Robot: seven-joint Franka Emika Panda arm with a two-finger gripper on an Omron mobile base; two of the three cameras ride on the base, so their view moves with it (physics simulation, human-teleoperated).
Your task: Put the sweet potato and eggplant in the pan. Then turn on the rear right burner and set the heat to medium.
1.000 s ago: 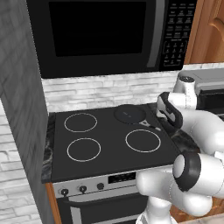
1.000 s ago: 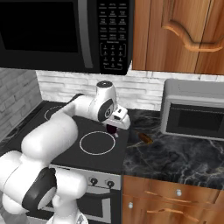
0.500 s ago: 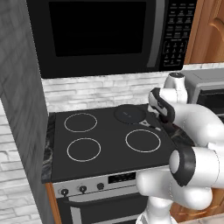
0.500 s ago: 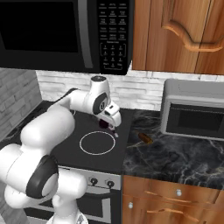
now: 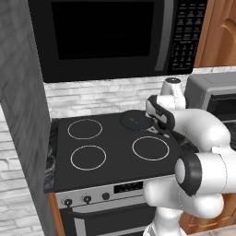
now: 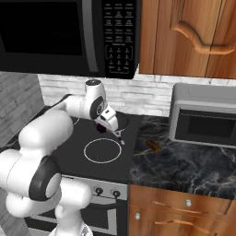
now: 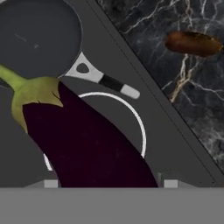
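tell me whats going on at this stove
A white robot arm is carrying the eggplant in its gripper over the black cooktop, close to the pan on the rear right burner. The jaws are closed on the eggplant, which hangs above the front right ring with its green stem end toward the pan. The pan has nothing in it. The sweet potato lies on the dark marble counter to the right of the stove, untouched, so neither vegetable is in the pan yet.

I am seeing the glossy purple eggplant (image 7: 92, 144) hanging above the cooktop beside the empty dark pan (image 7: 37, 39), while the reddish-brown sweet potato (image 7: 192, 43) is lying apart on the marble counter (image 7: 175, 87).
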